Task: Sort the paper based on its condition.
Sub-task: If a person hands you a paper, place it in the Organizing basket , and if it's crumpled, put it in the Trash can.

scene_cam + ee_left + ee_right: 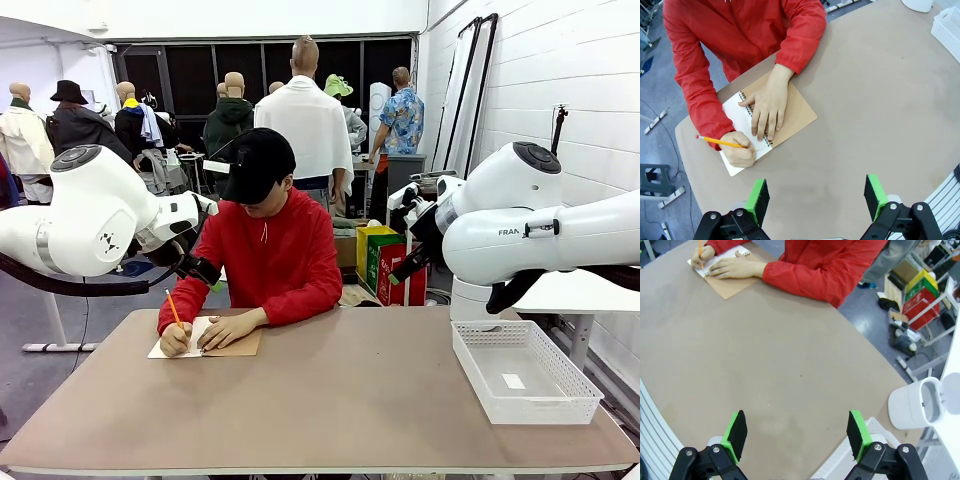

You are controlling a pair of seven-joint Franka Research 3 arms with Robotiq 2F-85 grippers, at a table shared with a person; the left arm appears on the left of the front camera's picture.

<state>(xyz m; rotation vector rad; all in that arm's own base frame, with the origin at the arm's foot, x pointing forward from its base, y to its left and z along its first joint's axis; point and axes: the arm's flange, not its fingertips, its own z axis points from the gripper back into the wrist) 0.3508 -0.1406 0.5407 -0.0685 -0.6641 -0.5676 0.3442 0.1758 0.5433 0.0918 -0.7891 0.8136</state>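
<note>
Paper (733, 112) is the top page of an open spiral notebook whose brown cover (797, 112) is folded flat beside it, on the table (350, 400) at the far left, right in front of the person. One of the person's hands (767, 107) presses across the binding and the other (738, 151) writes on the page with a pencil (720, 142).

You should expect a thin, very light, floppy sheet. It creases easily and gives the pads little to bite on while it lies flat. Judging from this, your best hold is a free edge or corner, away from the bound side and clear of the hands. Pinch gently so you do not spoil its condition.

The page lies face up, and what shows of it looks smooth. Its bound edge runs from the person toward your side of the table, with the free edge toward your left. The long axis probably follows the binding, though hands and a sleeve hide too much of the outline to be sure.

Your left gripper (816, 192) hangs above the table near the notebook, jaws wide apart and holding nothing. Your right gripper (796, 427) is likewise spread wide and unladen, over bare tabletop well away from the page, with the white basket (545, 410) on its side.
</note>
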